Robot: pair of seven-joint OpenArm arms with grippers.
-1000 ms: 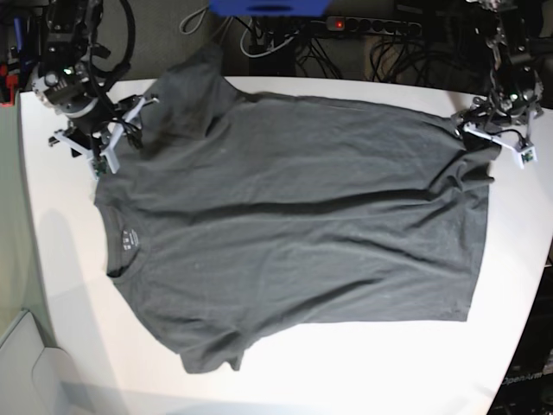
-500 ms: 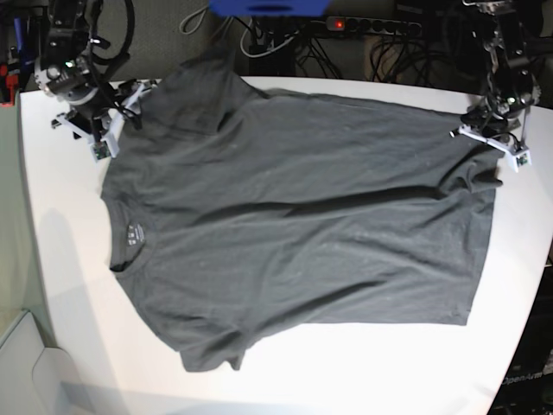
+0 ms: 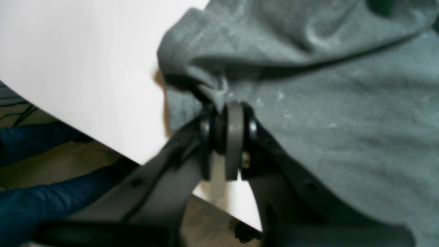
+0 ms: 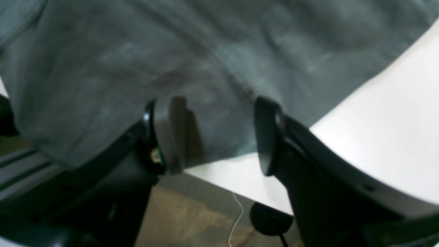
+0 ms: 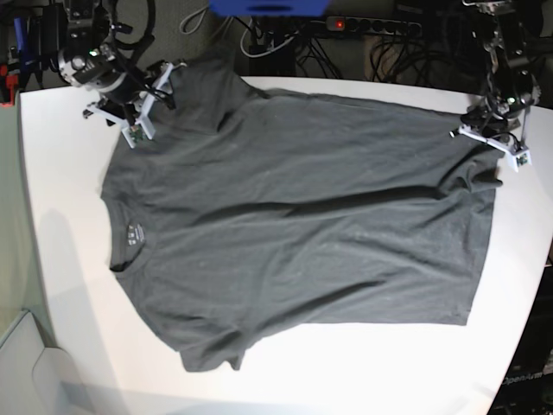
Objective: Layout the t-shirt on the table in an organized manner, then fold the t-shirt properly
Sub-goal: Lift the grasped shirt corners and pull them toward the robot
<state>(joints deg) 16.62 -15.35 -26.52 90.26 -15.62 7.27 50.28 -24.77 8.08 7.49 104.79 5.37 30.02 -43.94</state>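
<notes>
While its two pads press together, the left gripper (image 3: 224,113) pinches a small fold of the t-shirt (image 5: 294,216) at a corner of the hem, just beside the table (image 5: 69,259) edge. From the pinch, the cloth bunches into a raised ridge and a dark crease runs across the fabric. In the base view this gripper (image 5: 490,138) sits at the shirt's far right corner.

The right gripper (image 4: 212,133) has its jaws spread wide, with nothing between them; its fingers (image 4: 168,133) hover over the shirt's sleeve near the table rim. In the base view it (image 5: 143,108) stands at the upper left, over the sleeve that reaches past the table's back edge.

The charcoal shirt lies spread flat across the white table, neck toward the left, hem toward the right, with long shallow wrinkles across the body.
</notes>
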